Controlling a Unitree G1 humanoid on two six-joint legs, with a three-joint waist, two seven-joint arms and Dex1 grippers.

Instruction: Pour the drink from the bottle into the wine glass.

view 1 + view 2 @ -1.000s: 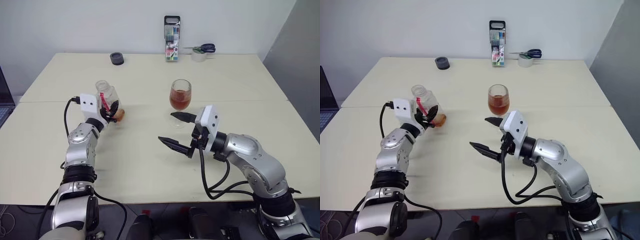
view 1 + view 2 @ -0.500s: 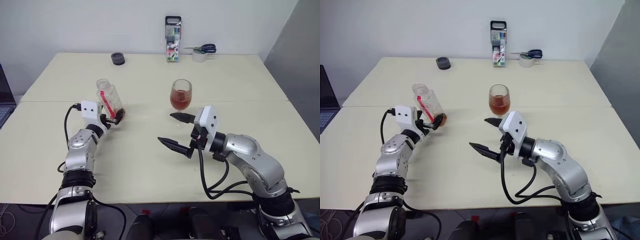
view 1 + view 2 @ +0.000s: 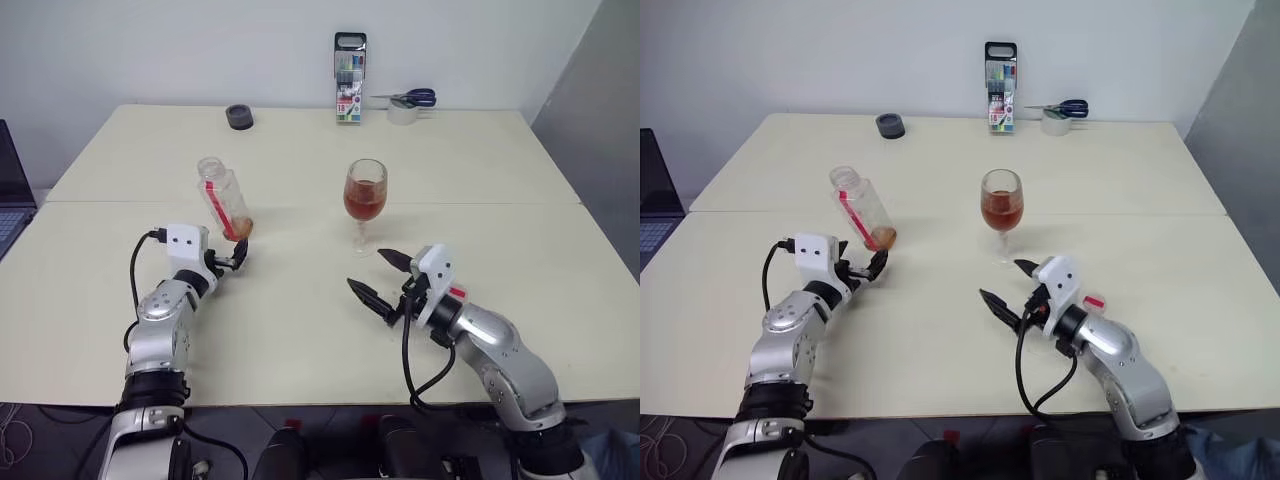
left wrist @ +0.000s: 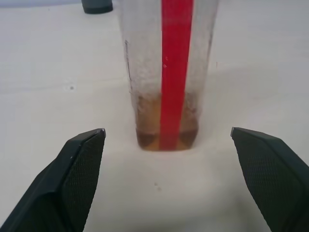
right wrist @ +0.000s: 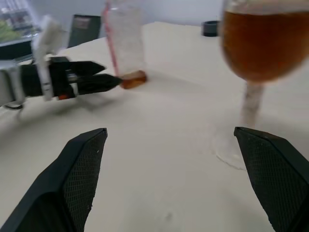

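- Cream-coloured bench (image 3: pixel 300 330) against a pale wall carries everything I am working with
- My left claw (image 3: pixel 237 256) is spread wide and holds nothing; its fingers (image 4: pixel 77 164) stop just short of the bottle's base without touching it
- Just beyond that claw the bottle (image 3: pixel 222 198) stands on the bench with its mouth uncapped, a red strip down its side and only a shallow layer of reddish-brown drink (image 4: pixel 166 137) at the bottom
- My right claw (image 3: pixel 378 280) is spread wide too and empty, sitting low over the bench just in front of the wine glass
- Upright near the bench's middle, the wine glass (image 3: pixel 365 200) has its bowl partly filled with the same reddish-brown liquid
- Along the far edge are a dark round cap (image 3: pixel 239 117), a pack of markers (image 3: pixel 349 78), a roll of tape (image 3: pixel 403 113) and scissors (image 3: pixel 410 98)
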